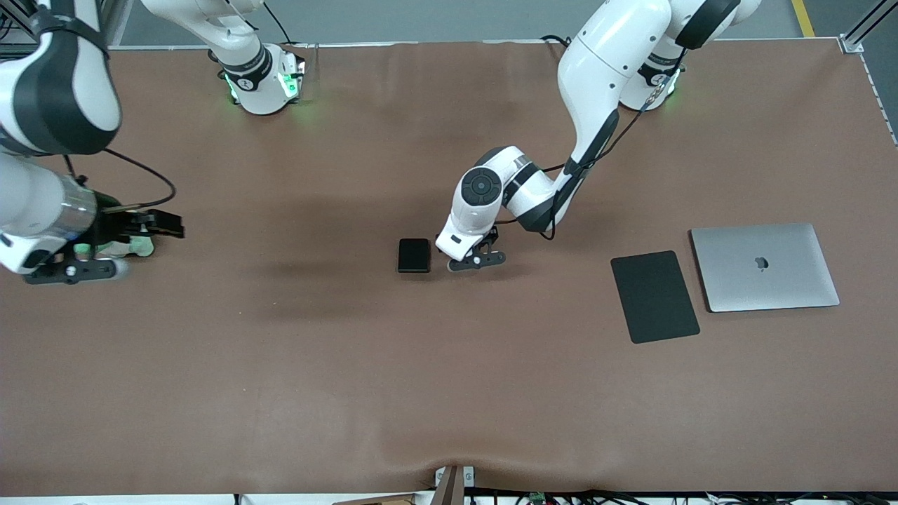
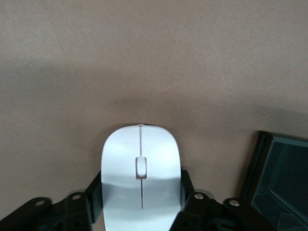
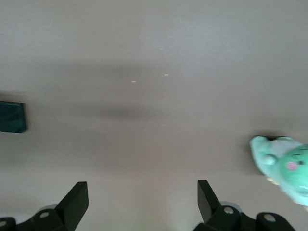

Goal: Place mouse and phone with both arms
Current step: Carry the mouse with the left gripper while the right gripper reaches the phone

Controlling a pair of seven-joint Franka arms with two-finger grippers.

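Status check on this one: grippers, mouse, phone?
Left gripper closing on mouse, beside phone. Right gripper open, moving near a green plush toy. Nothing blocking.

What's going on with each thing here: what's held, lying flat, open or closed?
mouse: between the left gripper's fingers
left gripper: closing on the mouse, beside the phone
phone: lying flat, untouched
right gripper: open, holding nothing
laptop: lid closed
mouse pad: flat, bare
green plush toy: on the table
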